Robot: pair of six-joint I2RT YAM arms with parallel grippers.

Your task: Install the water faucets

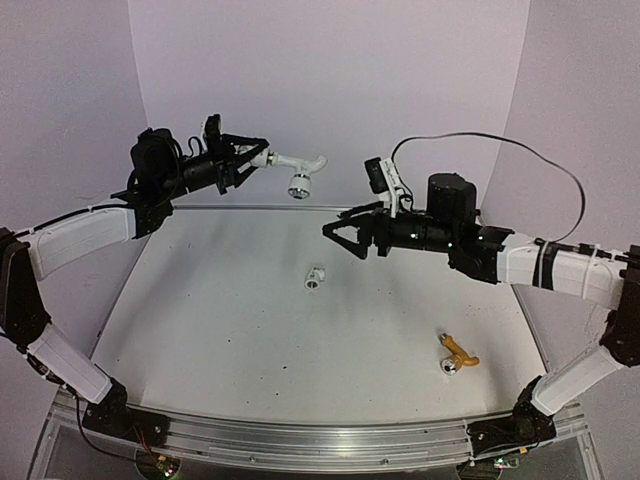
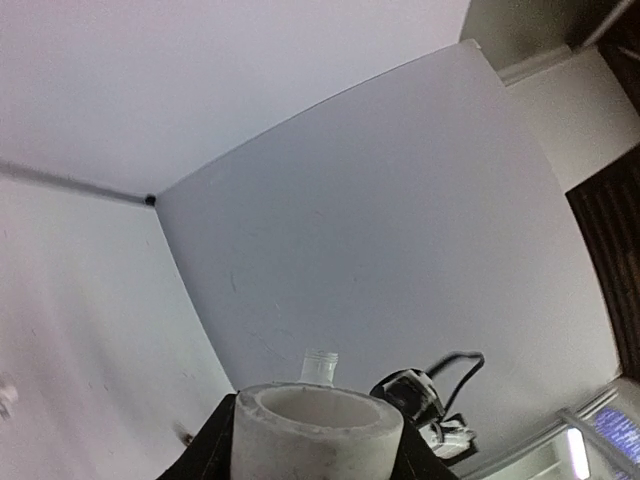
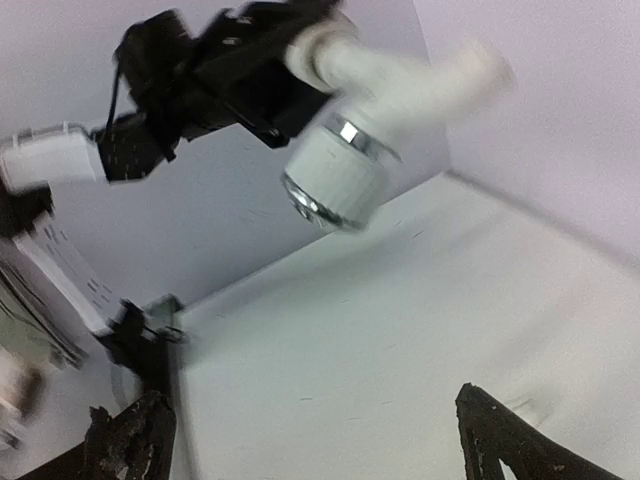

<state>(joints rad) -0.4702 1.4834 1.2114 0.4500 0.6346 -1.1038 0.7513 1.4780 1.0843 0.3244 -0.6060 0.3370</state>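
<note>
Up-left of the loose white fitting [image 1: 316, 277]: white faucet [image 1: 298, 178], aloft, gripped by left jaws. Right of it: right jaws, spread wide, empty. Lower right, on surface [image 1: 220, 330]: yellow faucet [image 1: 458, 355], seemingly uninstalled.

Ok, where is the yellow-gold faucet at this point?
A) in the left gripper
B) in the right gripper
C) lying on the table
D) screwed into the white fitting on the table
C: the yellow-gold faucet lies loose on the table, while the right gripper is open and empty and the left gripper holds the white faucet in the air.
</note>
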